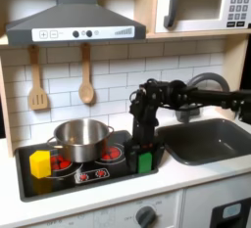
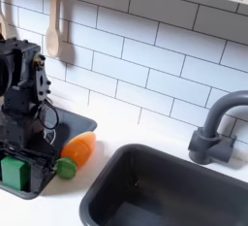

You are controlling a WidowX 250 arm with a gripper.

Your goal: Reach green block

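Green block (image 1: 145, 160) upright on stove (image 1: 69, 178), gripper (image 1: 145, 146) lowered around it

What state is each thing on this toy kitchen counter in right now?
Small dark-green toy block: upright on the stovetop's right edge, under the arm.
Black pincer: lowered right over the green block; open.
Yellow block: standing on the stove's left side, untouched.
Steel pot: upright on a burner, no lid.
Orange rounded toy piece: lying on its side beside the stove.

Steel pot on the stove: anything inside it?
In the first exterior view the steel pot shows only bare shiny inner wall. Its near rim hides the bottom, so a low item there cannot be ruled out.
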